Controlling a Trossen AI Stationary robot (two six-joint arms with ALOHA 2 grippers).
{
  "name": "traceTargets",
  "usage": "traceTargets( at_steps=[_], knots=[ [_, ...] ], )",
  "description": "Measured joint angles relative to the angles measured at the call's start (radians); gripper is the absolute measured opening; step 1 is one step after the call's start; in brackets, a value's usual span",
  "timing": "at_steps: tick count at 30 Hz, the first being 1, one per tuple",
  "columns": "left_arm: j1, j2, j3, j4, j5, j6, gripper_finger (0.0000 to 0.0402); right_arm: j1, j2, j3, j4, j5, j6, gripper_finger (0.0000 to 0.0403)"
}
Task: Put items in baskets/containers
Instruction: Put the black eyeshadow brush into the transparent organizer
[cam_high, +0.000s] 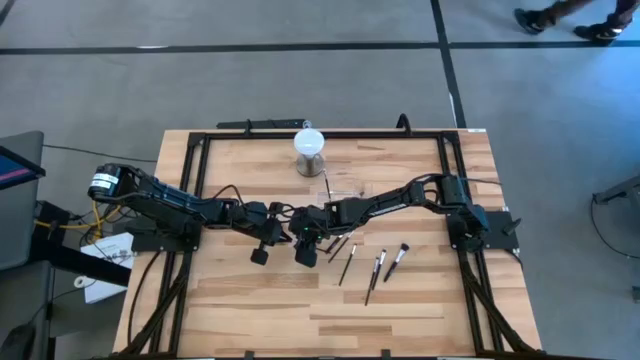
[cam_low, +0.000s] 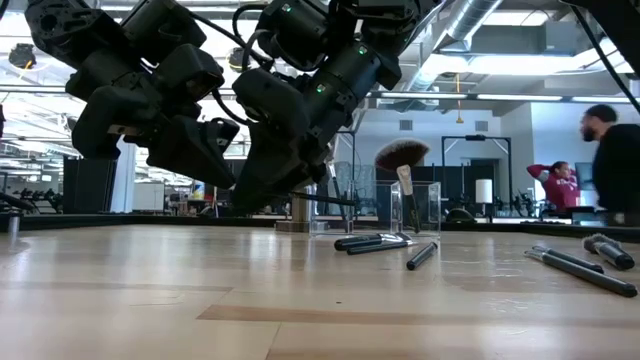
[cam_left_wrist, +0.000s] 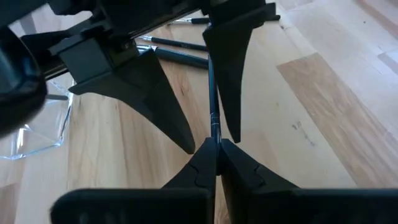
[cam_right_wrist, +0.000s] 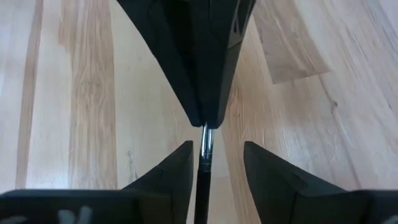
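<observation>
Slim dark-handled makeup brush (cam_left_wrist: 212, 102) is pinched shut-tight by left pincer (cam_left_wrist: 217, 146) mid-desk; right pincer (cam_right_wrist: 214, 163) straddles its ferrule, jaws apart. Right should be closed fully before left is released. Clear plastic container (cam_low: 400, 207) stands at the back, near the middle.

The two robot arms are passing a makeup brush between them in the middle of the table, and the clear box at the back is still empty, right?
Not quite. The clear box isn't empty: the low view shows a fan brush standing in it. The rest holds: the left gripper is shut on a slim brush mid-table, with the right gripper around its ferrule.
</observation>
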Motion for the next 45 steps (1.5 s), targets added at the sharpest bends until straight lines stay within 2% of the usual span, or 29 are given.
traceTargets(
  at_steps=[8,15,22,29,34,38,42,45],
  knots=[
    [0.0,-0.002,0.0,0.005,0.0,-0.003,0.0011,-0.002,-0.002,-0.001,0.005,0.0,-0.006,0.0078],
    [0.0,-0.002,0.0,0.003,-0.003,-0.003,0.0013,-0.001,0.0,-0.001,0.005,-0.004,-0.008,0.0012],
    [0.001,-0.002,0.0,0.006,-0.004,-0.01,0.0029,-0.001,0.0,-0.001,0.007,-0.003,0.018,0.0011],
    [-0.001,-0.02,0.0,0.017,-0.097,-0.029,0.0053,0.008,0.0,-0.001,-0.041,0.003,0.067,0.0011],
    [0.0,-0.108,0.001,0.022,-0.179,-0.029,0.0069,0.002,-0.009,-0.002,-0.128,0.009,0.072,0.0005],
    [0.0,-0.237,0.003,0.021,-0.24,-0.031,0.0072,-0.011,-0.045,-0.003,-0.168,0.07,0.039,0.001],
    [0.0,-0.385,0.004,0.025,-0.343,-0.079,0.0066,-0.026,-0.136,-0.003,-0.195,0.103,0.025,0.0005],
    [0.0,-0.483,0.003,0.012,-0.368,-0.082,0.0064,-0.018,-0.241,-0.003,-0.239,0.213,-0.018,0.0005]
  ],
)
